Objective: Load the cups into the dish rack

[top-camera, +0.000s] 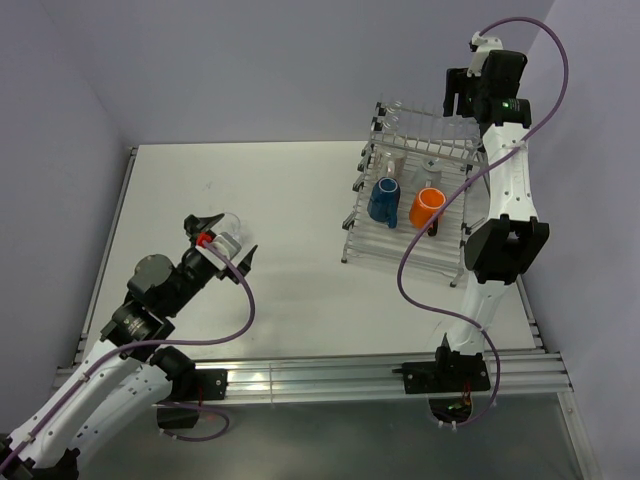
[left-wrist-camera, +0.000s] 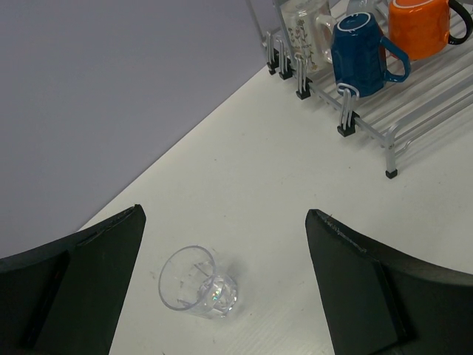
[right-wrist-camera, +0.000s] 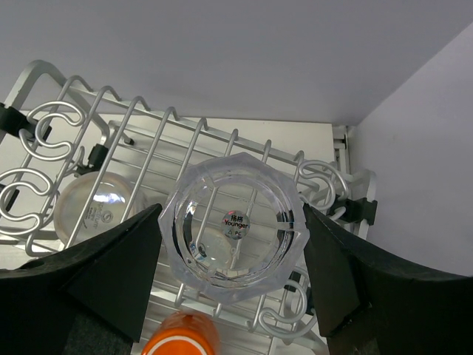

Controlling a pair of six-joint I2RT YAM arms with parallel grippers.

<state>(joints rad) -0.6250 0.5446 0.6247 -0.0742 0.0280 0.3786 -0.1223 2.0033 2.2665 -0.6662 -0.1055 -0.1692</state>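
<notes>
A clear glass tumbler [left-wrist-camera: 198, 282] stands upright on the white table, below my left gripper [left-wrist-camera: 225, 214], which is wide open and touches nothing. My right gripper [right-wrist-camera: 231, 222] is shut on a second clear tumbler [right-wrist-camera: 233, 225], base toward the camera, held over the back of the dish rack [right-wrist-camera: 148, 126]. In the dish rack [top-camera: 400, 258] stand a blue mug [top-camera: 384, 198] and an orange mug [top-camera: 427, 207], both upside down. A white mug [left-wrist-camera: 303, 29] sits behind them; its base [right-wrist-camera: 92, 211] shows under the held tumbler's left side.
The table's left edge and metal rail [top-camera: 110, 250] run close to my left arm. Walls close in behind and to the right of the rack. The right arm's purple cable [top-camera: 420, 260] hangs over the rack's right side.
</notes>
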